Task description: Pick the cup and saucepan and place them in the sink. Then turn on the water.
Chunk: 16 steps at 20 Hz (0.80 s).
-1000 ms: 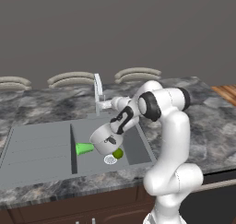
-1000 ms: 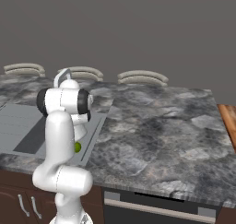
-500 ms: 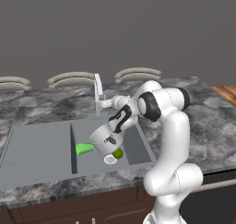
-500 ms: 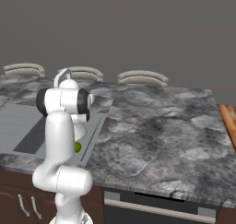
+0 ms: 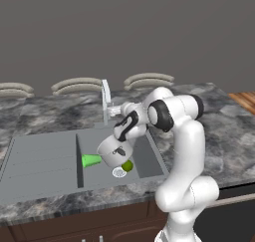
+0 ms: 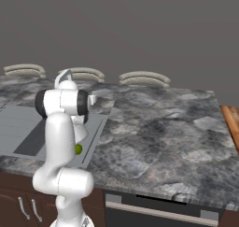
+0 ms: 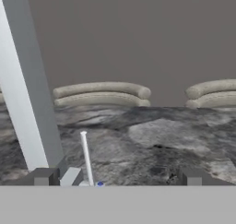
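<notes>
Jaws spread wide and empty, the gripper [image 7: 117, 184] faces the faucet [image 5: 105, 97] at the sink [image 5: 45, 159], where the cup [image 5: 91, 160] and saucepan [image 5: 113, 152] already lie. Turning on the water appears next, calling for contact with the faucet's thin lever [image 7: 86, 157].

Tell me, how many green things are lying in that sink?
2. A bright green cup lies on its side in the sink basin, left of the saucepan. A small yellow-green ball sits beside the drain. The saucepan may hide more.
</notes>
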Tool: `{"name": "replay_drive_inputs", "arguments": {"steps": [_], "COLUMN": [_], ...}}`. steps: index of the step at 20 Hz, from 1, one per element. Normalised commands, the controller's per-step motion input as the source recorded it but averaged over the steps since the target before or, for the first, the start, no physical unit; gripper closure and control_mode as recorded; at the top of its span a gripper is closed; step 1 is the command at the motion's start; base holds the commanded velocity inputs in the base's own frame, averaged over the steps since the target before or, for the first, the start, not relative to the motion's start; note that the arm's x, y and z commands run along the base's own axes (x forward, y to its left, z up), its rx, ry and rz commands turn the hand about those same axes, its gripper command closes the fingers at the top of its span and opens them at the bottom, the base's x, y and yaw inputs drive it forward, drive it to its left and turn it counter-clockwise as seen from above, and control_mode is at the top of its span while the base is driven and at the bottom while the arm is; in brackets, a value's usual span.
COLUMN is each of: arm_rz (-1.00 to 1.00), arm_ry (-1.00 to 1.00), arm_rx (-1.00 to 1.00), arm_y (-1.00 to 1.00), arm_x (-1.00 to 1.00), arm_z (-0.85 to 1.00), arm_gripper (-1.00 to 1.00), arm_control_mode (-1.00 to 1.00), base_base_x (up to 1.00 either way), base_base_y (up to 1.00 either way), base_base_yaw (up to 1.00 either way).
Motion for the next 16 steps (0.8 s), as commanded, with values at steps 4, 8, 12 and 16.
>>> {"name": "replay_drive_inputs", "arguments": {"steps": [4,8,12,16], "arm_rz": [-0.03,-0.01,0.00,-0.01], "arm_ry": [-0.02,-0.01,0.00,-0.01], "arm_rx": [0.00,0.00,0.00,0.00], "arm_y": [0.01,0.01,0.08,0.00], "arm_x": [0.00,0.00,0.00,0.00], "arm_z": [-0.06,-0.12,-0.14,-0.03], "arm_gripper": [-1.00,-1.00,-1.00,-1.00], "arm_control_mode": [-1.00,-1.00,-1.00,-1.00], "base_base_x": [0.00,0.00,0.00,0.00], "base_base_y": [0.00,0.00,0.00,0.00], "base_base_yaw": [0.00,0.00,0.00,0.00]}}
